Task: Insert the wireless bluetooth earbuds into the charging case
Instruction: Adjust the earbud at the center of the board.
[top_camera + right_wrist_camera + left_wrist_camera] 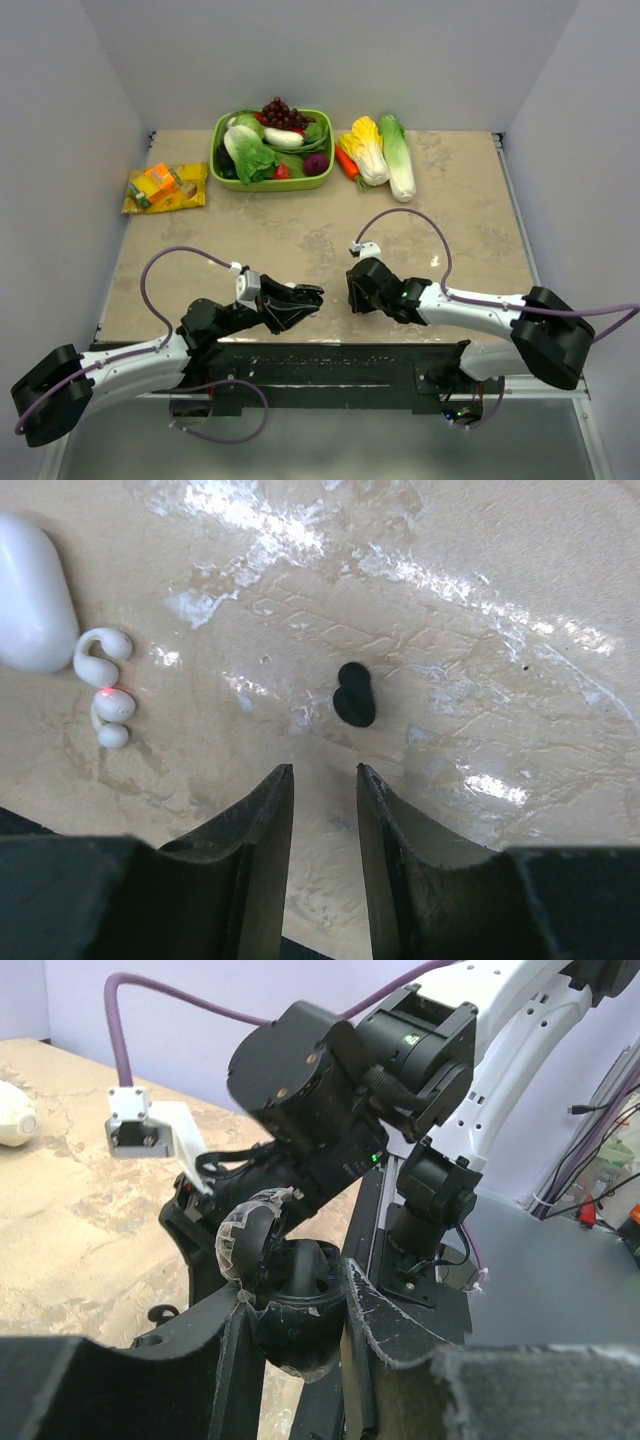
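My left gripper [293, 1292] is shut on a black charging case [295, 1330], gripping its rounded body between the two fingers. The case's lid [248, 1242] is tipped open to the upper left and the dark cavity shows. My right gripper [322, 770] hangs open just above the table with nothing between its fingers. One black earbud [354, 695] lies on the table a little ahead of those fingertips. Two white earbuds [105, 652] [112, 712] lie at the left beside a white charging case [30, 590]. From above, both grippers [303, 298] [354, 290] face each other near the front edge.
A green basket [270, 186] of vegetables stands at the back. A carrot and two cabbages [382, 150] lie to its right, and a yellow snack packet [165, 188] to its left. White walls close in three sides of the table.
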You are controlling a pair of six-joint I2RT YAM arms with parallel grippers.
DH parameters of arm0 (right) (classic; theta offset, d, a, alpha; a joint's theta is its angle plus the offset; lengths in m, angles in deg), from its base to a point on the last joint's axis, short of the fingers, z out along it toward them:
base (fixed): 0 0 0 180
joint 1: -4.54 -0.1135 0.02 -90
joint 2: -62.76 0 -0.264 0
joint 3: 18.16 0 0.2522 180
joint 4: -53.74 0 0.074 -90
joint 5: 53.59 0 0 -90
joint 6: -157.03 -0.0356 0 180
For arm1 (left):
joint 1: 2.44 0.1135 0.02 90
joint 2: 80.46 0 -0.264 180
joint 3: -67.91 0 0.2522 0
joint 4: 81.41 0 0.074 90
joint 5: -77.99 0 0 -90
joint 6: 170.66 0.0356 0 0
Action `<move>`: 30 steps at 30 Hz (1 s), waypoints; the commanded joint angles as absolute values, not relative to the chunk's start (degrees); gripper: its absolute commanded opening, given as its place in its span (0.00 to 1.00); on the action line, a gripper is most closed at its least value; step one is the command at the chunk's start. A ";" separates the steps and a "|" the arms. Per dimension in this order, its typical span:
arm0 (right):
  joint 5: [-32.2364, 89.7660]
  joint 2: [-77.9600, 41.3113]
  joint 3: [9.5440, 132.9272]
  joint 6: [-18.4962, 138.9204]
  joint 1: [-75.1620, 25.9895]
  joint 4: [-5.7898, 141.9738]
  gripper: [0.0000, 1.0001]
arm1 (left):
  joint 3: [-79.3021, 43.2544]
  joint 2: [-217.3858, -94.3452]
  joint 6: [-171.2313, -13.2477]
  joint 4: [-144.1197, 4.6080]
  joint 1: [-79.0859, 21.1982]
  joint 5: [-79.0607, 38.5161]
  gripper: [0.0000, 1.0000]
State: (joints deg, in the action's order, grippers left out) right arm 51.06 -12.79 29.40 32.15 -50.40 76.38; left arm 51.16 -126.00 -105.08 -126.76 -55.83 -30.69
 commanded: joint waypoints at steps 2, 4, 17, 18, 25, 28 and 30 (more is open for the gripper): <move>54.07 -8.09 30.85 30.91 -50.22 78.66 0.36 | 53.35 -125.90 -104.57 -130.67 -56.15 -31.26 0.00; 55.04 -7.82 30.50 30.38 -50.22 78.84 0.33 | 53.35 -125.99 -104.65 -130.84 -56.15 -31.35 0.00; 58.91 -9.83 32.60 33.97 -44.17 79.10 0.31 | 53.79 -125.72 -104.92 -131.37 -56.15 -31.43 0.00; 57.95 -10.10 32.52 34.41 -42.93 77.97 0.31 | 53.79 -125.55 -105.00 -131.29 -56.15 -31.43 0.00; 51.61 -12.65 32.68 35.56 -39.93 74.35 0.31 | 53.97 -125.11 -104.92 -130.93 -56.15 -31.35 0.00; 51.52 -15.11 33.31 35.91 -39.93 74.62 0.32 | 53.97 -125.63 -104.92 -131.37 -56.15 -31.52 0.00; 51.87 -16.51 33.48 36.35 -39.84 74.70 0.30 | 53.97 -125.90 -104.92 -131.37 -56.15 -31.70 0.00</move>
